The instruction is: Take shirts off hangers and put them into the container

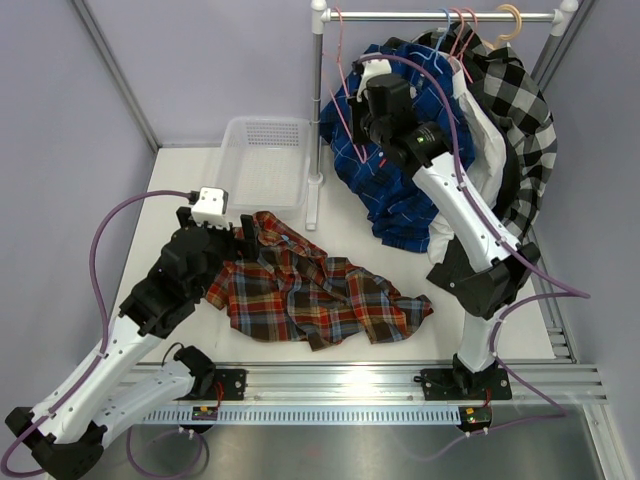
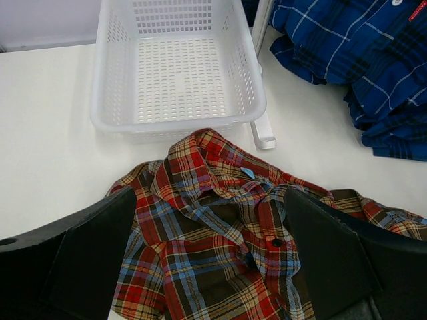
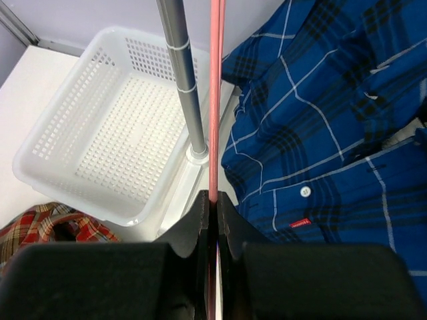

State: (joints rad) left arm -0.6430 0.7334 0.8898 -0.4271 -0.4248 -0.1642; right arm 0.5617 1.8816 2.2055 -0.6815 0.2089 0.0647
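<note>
The red-orange-navy plaid shirt [image 1: 320, 290] [image 2: 220, 227] lies crumpled on the table, off any hanger. My left gripper [image 1: 230, 242] [image 2: 210, 257] is open well above its collar end, one finger on each side. The white perforated container [image 1: 265, 160] [image 2: 107, 100] [image 3: 40, 180] stands just beyond the shirt with nothing in it. My right gripper [image 1: 362, 132] [image 3: 213, 203] is shut on the thin wire of a pink hanger [image 1: 340, 90] [image 3: 214, 100] that hooks on the rail. The royal blue shirt [image 1: 400, 180] [image 3: 320, 120] hangs slumped beside it.
A metal rack post [image 1: 317, 110] [image 3: 180, 73] stands between container and blue shirt, its foot [image 2: 261, 133] beside the container. The top rail [image 1: 440, 16] carries more hangers [image 1: 460, 30], a white shirt [image 1: 487, 140] and a black-and-white checked shirt [image 1: 520, 110].
</note>
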